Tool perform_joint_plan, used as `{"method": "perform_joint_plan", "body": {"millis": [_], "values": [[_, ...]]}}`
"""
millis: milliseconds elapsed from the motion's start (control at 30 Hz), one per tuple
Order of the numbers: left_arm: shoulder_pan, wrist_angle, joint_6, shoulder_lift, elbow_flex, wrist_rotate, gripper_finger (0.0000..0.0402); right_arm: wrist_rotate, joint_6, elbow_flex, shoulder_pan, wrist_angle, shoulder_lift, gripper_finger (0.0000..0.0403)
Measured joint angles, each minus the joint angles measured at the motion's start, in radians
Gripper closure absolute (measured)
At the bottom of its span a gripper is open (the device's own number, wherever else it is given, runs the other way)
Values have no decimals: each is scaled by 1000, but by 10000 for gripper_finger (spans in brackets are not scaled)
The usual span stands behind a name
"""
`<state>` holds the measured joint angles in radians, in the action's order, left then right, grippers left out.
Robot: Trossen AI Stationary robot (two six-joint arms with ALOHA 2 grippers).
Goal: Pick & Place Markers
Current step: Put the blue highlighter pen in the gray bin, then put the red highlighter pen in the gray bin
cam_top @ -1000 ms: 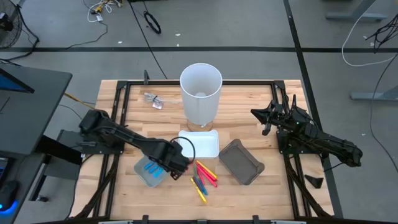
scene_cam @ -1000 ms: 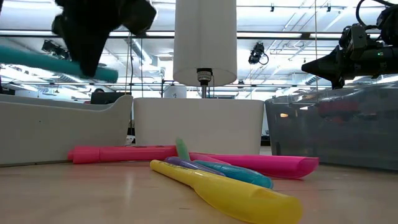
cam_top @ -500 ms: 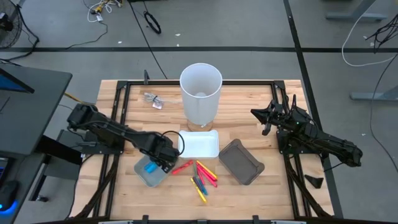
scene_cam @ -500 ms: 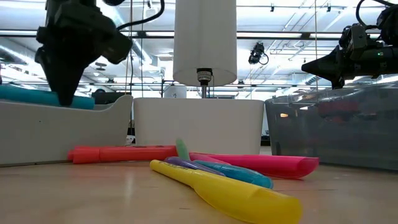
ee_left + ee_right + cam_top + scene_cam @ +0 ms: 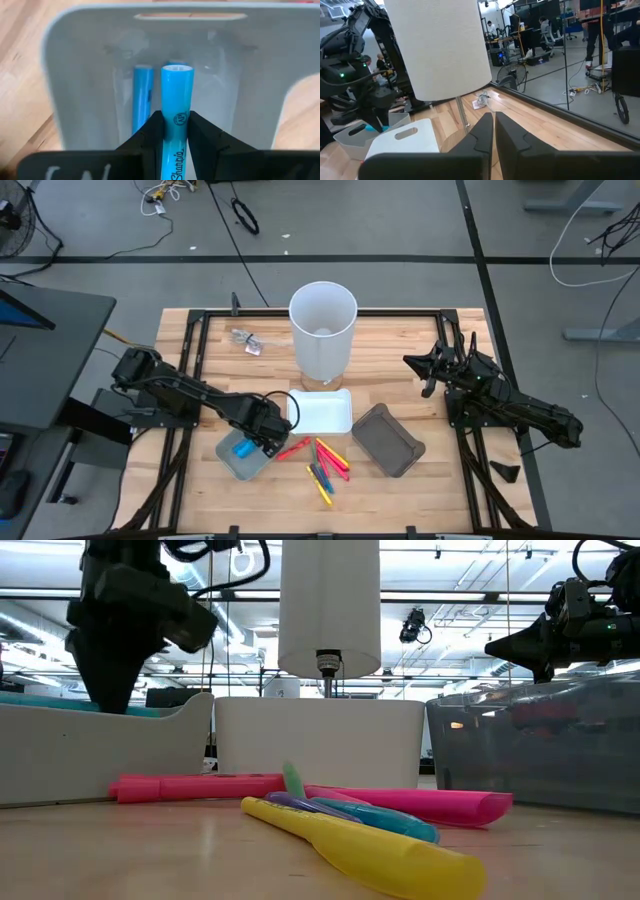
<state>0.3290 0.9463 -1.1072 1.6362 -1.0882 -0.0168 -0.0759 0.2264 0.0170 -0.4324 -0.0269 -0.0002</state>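
Left wrist view shows a short blue plastic marker pen (image 5: pixel 177 125) clamped between the left gripper (image 5: pixel 176 131)'s two dark fingers, lying about level over a pale grey rectangular tray (image 5: pixel 75 60). A second blue marker (image 5: pixel 142 97) already lies on the tray floor just beside it. Compared with a second ago, when the pen hung high above the tray, and half a second ago, when it was level with the rim, the gripper has now sunk inside the walls; in the low view the pen shows only as a thin blue strip at the tray's rim. The fingers remain closed on the pen, so the drop is not yet made. My reading is that this placement is at its last stage, with only the release left.

From the high view, the tray sits at the front left of the wooden table (image 5: pixel 420 345), with the left gripper (image 5: pixel 262 438) over it. Near its right side, the remaining markers (image 5: pixel 322 460), pink, red, yellow, green and blue, lie loose on the wood, so most of the job still waits. A white tray (image 5: pixel 322 412) and a dark grey tray (image 5: pixel 388 440) lie behind and right of that pile, and a tall white cylinder (image 5: pixel 322 330) stands at the back. The right gripper (image 5: pixel 432 370) has not shifted; it waits at the right edge, fingers pressed together on nothing.
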Motion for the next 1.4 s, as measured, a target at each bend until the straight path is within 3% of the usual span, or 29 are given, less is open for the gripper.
{"method": "perform_joint_plan", "body": {"millis": [400,967,1400], "values": [[0,9,19,59,0,-13,328,0,0,0,0,0,0,379],[-3,7,20,59,0,-15,188,0,0,0,0,0,0,379],[-3,6,20,59,0,-12,170,0,0,0,0,0,0,379]]}}
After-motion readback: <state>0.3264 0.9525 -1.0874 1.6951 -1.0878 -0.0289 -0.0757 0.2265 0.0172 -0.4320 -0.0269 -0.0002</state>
